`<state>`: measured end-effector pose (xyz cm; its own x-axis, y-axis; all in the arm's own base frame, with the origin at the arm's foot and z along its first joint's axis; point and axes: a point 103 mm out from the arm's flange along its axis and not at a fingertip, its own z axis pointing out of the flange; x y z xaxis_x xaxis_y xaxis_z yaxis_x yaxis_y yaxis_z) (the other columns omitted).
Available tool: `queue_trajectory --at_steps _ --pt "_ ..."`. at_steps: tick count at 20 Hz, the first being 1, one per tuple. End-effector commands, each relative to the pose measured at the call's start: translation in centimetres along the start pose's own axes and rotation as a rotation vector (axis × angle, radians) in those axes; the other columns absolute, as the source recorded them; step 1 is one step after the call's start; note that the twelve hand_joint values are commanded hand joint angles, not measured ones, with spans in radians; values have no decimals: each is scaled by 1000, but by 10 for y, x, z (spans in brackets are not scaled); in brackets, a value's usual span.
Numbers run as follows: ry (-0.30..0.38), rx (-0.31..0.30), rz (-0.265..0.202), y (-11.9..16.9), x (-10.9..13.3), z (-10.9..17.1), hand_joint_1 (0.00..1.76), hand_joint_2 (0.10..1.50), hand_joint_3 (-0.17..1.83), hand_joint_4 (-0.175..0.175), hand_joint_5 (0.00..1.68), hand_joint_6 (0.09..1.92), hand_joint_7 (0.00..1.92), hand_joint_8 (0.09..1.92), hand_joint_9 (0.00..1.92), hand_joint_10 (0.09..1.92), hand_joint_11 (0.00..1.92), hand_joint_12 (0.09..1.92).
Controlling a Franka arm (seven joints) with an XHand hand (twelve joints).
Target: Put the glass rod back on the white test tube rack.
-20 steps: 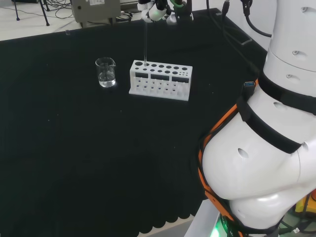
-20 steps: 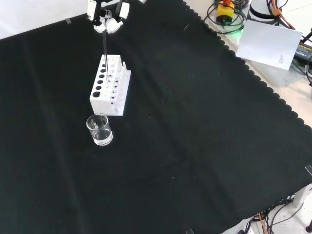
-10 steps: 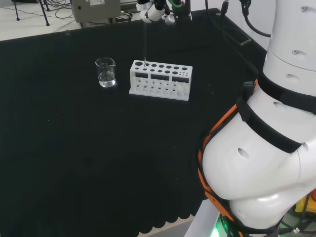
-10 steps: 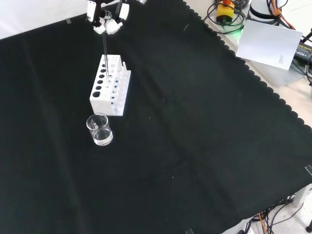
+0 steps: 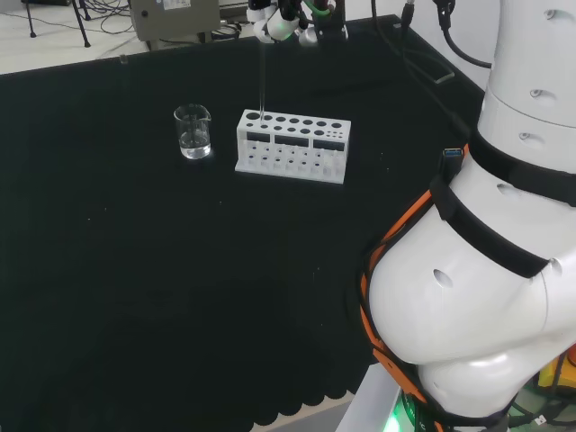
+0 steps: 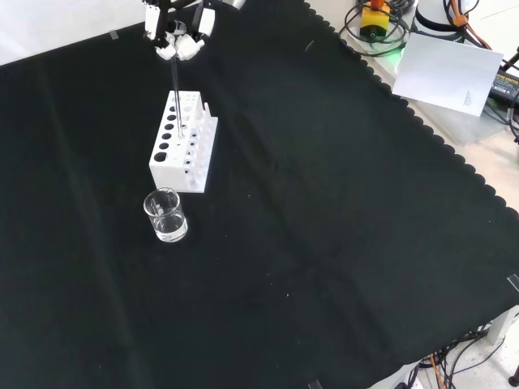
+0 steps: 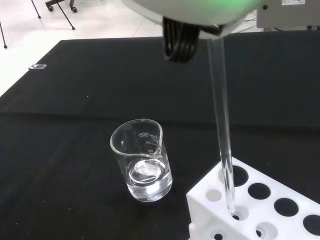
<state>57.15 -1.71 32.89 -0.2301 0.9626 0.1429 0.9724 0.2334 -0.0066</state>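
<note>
Fingers [image 6: 185,49] of hand [image 6: 174,36] pinch glass rod [image 7: 222,135] upright, tip just over white rack [image 6: 183,143] near its end; beaker [image 6: 166,215] just beside

Head and front views overlook the rack [image 5: 292,146]; wrist view sits close.

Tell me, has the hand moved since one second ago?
Hardly. In the head view the hand has stayed at about the same height, still holding the glass rod; the rod's tip is now just over the white rack near its end.
</note>
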Motion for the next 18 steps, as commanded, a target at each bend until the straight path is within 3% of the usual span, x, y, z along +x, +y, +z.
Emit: queue_trajectory --at_steps 1,18 --pt "-10 10 -1 1 1 5 1301 689 761 -175 1073 785 1157 1210 1707 957 1750 884" --pt "26 43 -8 5 -8 26 1301 688 762 -175 1074 784 1157 1209 1707 957 1750 887"
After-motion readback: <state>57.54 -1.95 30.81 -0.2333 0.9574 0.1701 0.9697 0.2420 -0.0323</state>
